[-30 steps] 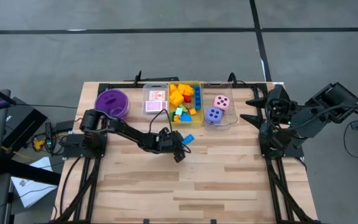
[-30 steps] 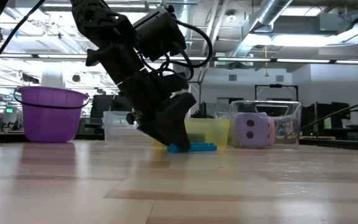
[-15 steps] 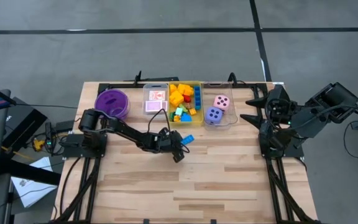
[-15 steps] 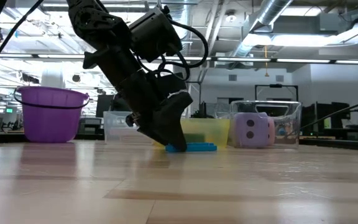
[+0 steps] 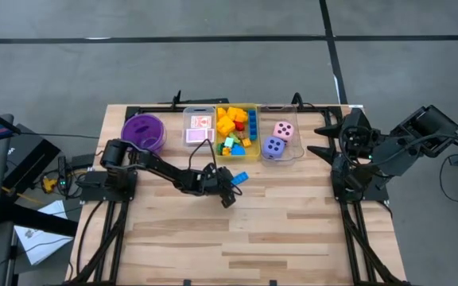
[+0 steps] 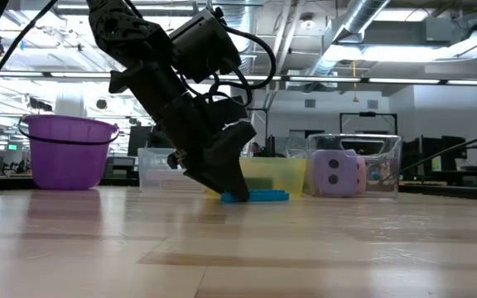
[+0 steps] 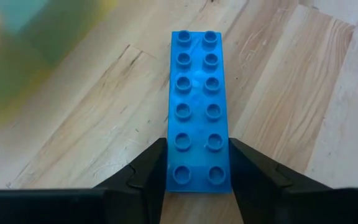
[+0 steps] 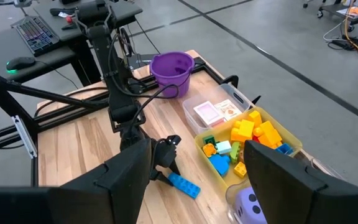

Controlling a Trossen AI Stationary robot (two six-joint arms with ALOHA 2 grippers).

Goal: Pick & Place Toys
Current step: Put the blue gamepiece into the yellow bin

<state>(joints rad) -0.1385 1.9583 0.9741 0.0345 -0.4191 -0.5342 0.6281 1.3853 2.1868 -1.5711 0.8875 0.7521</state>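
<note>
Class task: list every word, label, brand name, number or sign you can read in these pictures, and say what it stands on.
No readable text anywhere.
Purple die: pips only, no numerals.
Pink die: pips only.
Playing cards: red pattern, too small to read.
Blue block: plain studs, no brand visible.

The counter [image 5: 293, 214] was pale butcher-block wood, its strips smooth with a faint sheen. The long blue block [image 7: 199, 112] was glossy moulded plastic with studs, and the left tool [image 7: 199, 180] had matt black plastic fingers [image 7: 148, 177]. The purple bowl [image 6: 65, 153] looked like smooth plastic, and the clear bin [image 6: 371, 161] was glossy see-through plastic.
</note>
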